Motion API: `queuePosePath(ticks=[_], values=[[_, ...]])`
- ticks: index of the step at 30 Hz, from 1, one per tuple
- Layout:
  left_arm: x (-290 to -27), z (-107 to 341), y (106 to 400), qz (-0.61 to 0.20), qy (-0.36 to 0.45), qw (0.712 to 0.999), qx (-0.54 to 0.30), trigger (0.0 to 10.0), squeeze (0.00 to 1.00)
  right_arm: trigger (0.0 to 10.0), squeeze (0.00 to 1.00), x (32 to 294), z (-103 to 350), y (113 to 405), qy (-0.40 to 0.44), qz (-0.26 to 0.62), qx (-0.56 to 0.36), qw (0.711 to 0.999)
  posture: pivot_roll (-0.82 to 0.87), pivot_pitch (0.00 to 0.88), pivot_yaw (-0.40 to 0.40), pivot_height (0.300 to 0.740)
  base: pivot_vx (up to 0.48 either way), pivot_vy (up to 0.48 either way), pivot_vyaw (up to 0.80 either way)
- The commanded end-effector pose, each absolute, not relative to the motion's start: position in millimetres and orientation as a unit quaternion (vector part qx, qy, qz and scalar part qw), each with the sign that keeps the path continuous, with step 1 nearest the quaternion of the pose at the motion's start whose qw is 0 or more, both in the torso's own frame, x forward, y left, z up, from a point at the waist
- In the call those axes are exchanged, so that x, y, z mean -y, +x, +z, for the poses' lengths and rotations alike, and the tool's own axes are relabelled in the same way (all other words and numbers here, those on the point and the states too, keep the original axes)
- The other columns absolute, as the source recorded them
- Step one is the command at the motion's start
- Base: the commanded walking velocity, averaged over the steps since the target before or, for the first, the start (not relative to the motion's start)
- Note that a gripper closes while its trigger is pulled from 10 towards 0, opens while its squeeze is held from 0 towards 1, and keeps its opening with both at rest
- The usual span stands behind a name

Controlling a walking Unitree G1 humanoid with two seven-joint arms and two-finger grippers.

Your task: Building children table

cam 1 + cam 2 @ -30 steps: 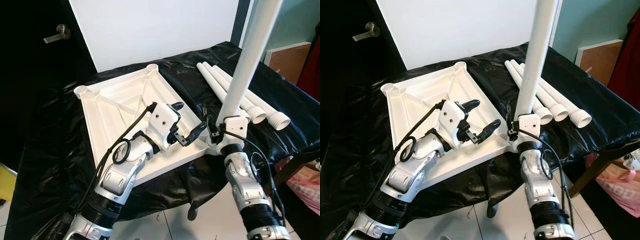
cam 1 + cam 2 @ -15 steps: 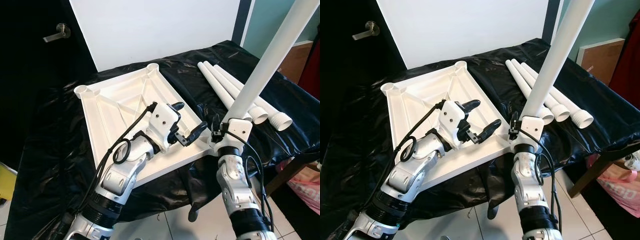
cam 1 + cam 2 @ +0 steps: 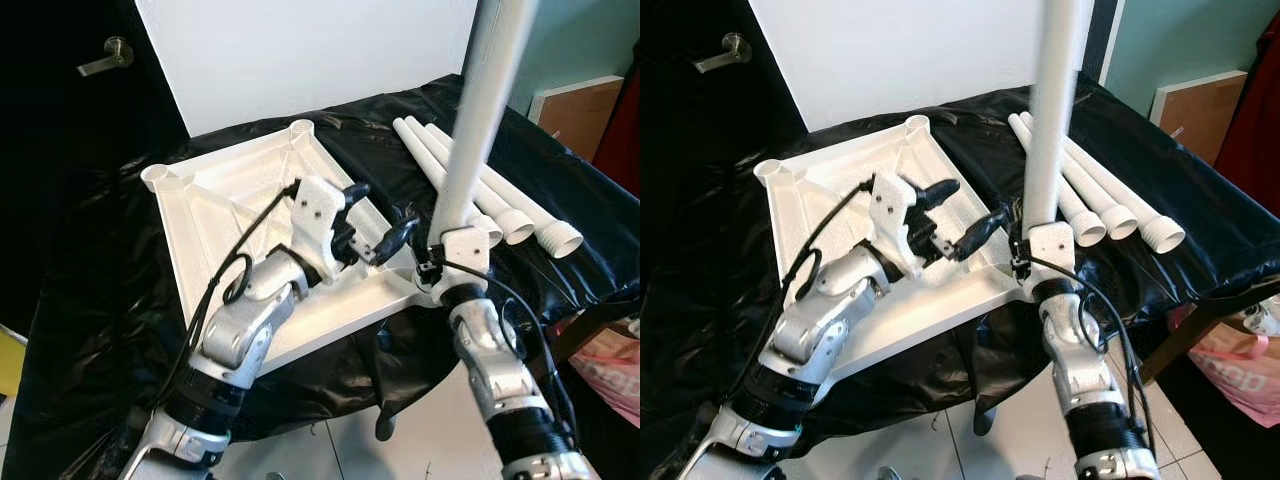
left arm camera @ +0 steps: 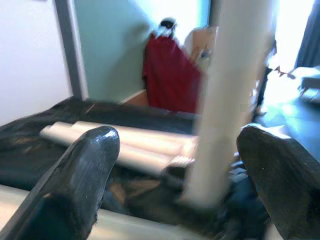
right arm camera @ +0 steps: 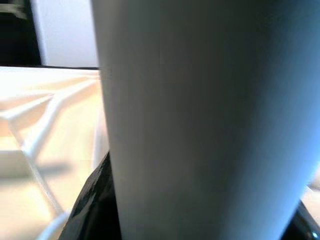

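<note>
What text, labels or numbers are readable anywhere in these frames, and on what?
None readable.
Upside-down white plastic tabletop: plain moulded ribs, no markings.
Upright white plastic table leg held in the right gripper: blank.
Three white plastic legs lying on the black sheet: blank.
Pink bag by the floor: print too blurred to read.

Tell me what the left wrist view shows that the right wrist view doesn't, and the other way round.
Left wrist view alone: the left pincer open, spare white legs lying on the black sheet, and a red cloth behind. Right wrist view alone: the ribbed underside of the white tabletop, seen close. Both share the upright white leg that the right pincer holds.
</note>
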State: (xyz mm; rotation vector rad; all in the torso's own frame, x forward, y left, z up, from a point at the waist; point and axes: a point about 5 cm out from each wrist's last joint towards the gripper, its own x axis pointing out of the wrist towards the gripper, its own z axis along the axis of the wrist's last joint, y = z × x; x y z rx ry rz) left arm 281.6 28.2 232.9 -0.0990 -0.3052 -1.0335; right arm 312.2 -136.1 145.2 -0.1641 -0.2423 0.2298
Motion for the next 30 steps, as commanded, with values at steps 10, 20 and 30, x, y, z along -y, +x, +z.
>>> queuePosePath(ticks=[10,20,30], values=[[-3,253,257,-0.669,-0.044,0.723,0.166,10.0,0.00,10.0,0.00,127,164,323,-0.134,0.254,0.109,0.952,-0.12,0.000,0.042,0.740,0.000,0.000,0.00],[-3,269,267,-0.676,-0.020,0.713,0.183,10.0,0.00,10.0,0.00,135,177,325,-0.157,0.353,0.085,0.919,-0.12,0.000,0.042,0.740,0.000,0.000,0.00],[-21,281,273,-0.684,-0.015,0.706,0.183,10.0,0.00,10.0,0.00,156,172,313,-0.178,0.474,0.006,0.862,-0.12,0.000,0.041,0.740,0.000,0.000,0.00]])
